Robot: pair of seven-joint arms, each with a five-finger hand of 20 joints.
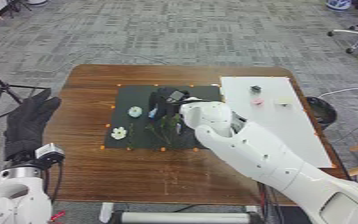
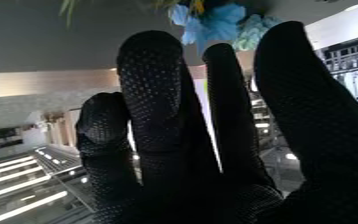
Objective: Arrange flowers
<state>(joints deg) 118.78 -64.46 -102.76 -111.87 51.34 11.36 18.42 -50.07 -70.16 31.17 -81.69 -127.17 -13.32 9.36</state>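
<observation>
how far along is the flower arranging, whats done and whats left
Nothing looks clearly finished: the white flower and pale blue flower lie apart on the dark mat. The right hand is over the mat, its fingers straight, with no flower visibly gripped. Bringing these separate blooms into an arrangement probably remains.

You had a wooden table (image 1: 149, 175) with a smooth, softly glossy grain, a matt dark mat (image 1: 131, 94) and a smooth, matt white sheet (image 1: 286, 132). The right hand (image 1: 168, 96) wore dotted, rough-looking black fabric, and its white arm (image 1: 273, 160) looked like smooth plastic.
</observation>
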